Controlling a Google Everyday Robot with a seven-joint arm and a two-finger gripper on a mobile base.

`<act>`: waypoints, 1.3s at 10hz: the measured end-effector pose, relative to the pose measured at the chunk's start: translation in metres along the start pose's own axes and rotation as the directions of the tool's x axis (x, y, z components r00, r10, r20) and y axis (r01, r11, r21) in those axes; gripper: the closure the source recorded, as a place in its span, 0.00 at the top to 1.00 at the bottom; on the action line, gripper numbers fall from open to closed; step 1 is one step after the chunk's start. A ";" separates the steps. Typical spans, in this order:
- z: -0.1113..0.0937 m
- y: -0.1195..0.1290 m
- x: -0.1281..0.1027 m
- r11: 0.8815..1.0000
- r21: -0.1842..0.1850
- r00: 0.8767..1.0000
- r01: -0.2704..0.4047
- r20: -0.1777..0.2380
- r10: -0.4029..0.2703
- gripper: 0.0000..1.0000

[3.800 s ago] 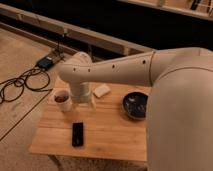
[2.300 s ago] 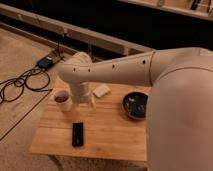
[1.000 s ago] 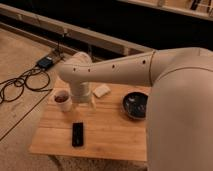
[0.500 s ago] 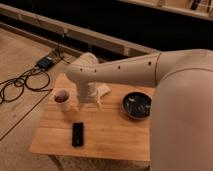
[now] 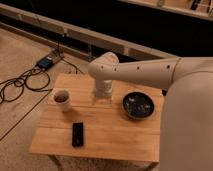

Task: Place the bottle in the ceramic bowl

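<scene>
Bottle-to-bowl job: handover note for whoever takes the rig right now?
Gripper: well above the table's back middle, between mug and bowl.
Bottle: not visible; possibly hidden under the gripper.
Bowl: apart from the gripper, no bottle in it.
Done: nothing placed.
Left: confirm grasp, lift, carry over, set bottle in bowl.

My smooth cream-white tubular arm (image 5: 145, 72) ends in a rounded, domed joint (image 5: 102, 67) at its 9 o'clock end. My broad pale body shell (image 5: 187, 125) is matte and curved. My pale gripper (image 5: 102, 95) sits at 6 o'clock of that joint.
</scene>
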 end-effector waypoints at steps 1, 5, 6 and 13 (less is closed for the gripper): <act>0.002 -0.018 -0.014 1.000 -0.003 1.000 -0.017 0.008 0.017 0.65; 0.012 -0.080 -0.065 0.998 -0.005 0.997 -0.069 0.017 0.069 0.65; 0.015 -0.095 -0.080 0.997 -0.007 0.996 -0.083 0.012 0.083 0.65; 0.008 -0.148 -0.176 0.996 0.012 0.996 -0.083 0.037 0.082 0.65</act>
